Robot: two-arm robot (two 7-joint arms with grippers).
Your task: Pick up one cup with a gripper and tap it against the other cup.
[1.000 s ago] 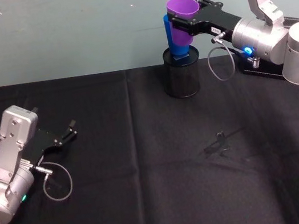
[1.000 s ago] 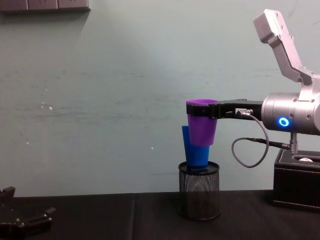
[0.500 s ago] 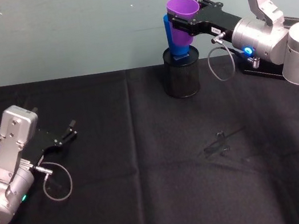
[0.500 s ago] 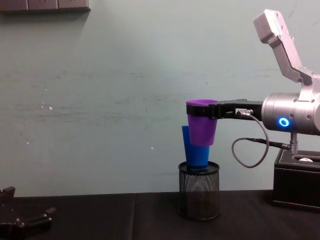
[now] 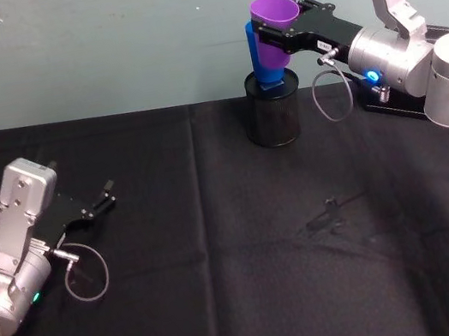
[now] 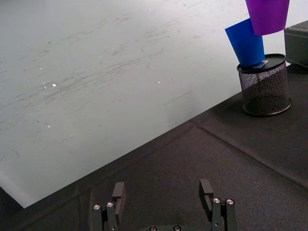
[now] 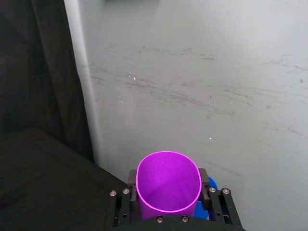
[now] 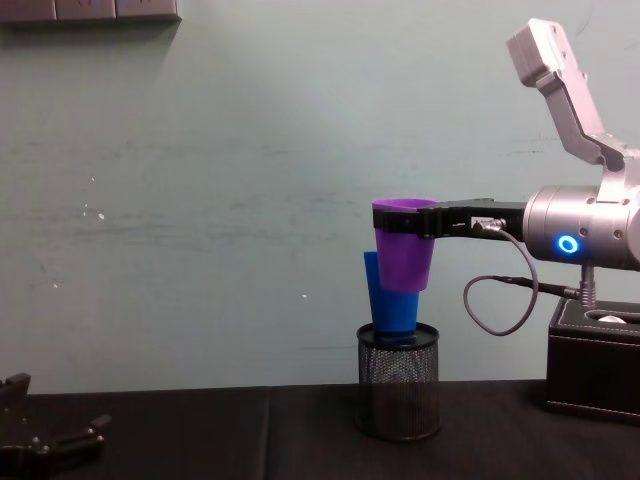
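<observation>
**While the purple cup hangs in the jaws, the tap is the step in hand**

As the head view has it, the right gripper [image 5: 281, 20] has its jaws closed round the purple cup [image 5: 273, 48] just under the rim. It holds the cup upright in the air over the far edge of the counter [image 5: 224, 264], right of the middle. The blue cup [image 5: 267, 73] stands upright on an upturned mesh pen holder [image 5: 275, 120] there. The left gripper [image 5: 100, 203] lies parked near the left edge.

From the left wrist, that gripper's jaws stand wide apart with nothing between them.

From the right wrist, a blue sliver peeps beside the purple wall.

From the chest, the purple cup overlaps the blue cup; whether they touch I cannot tell.

I judge the lift done and the tap in hand. The next move calls for a small nudge toward the blue cup, gentle enough not to tip the mesh pen holder.
</observation>
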